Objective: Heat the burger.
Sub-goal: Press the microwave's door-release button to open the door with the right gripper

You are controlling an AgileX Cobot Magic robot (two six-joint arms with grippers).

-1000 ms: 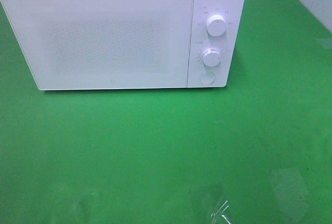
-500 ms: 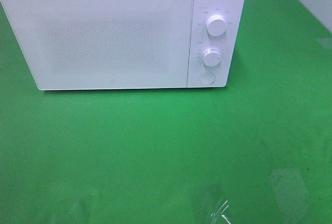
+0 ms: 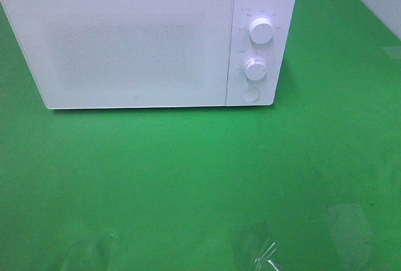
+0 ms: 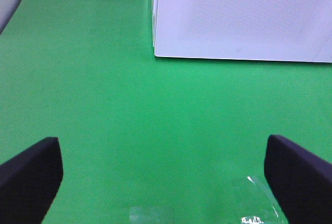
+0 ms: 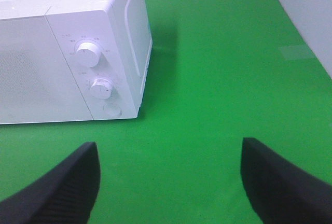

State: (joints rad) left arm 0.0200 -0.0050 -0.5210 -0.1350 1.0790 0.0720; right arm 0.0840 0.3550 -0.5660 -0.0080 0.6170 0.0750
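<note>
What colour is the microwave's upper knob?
White upper knob, matching the microwave; clearest in exterior high.

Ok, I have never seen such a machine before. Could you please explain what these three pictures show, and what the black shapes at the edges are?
It is a robot with two arms, each ending in a two-fingered tool. One picture comes from a camera mounted high, looking down; the other two come from cameras on the wrists. The black shapes are the tools' fingers: the left tool and the right tool are both open and hold nothing. On the green table cover stands a white box-shaped microwave oven, door shut, with a round white upper knob, a lower knob and a round button. No burger shows in any picture.
</note>
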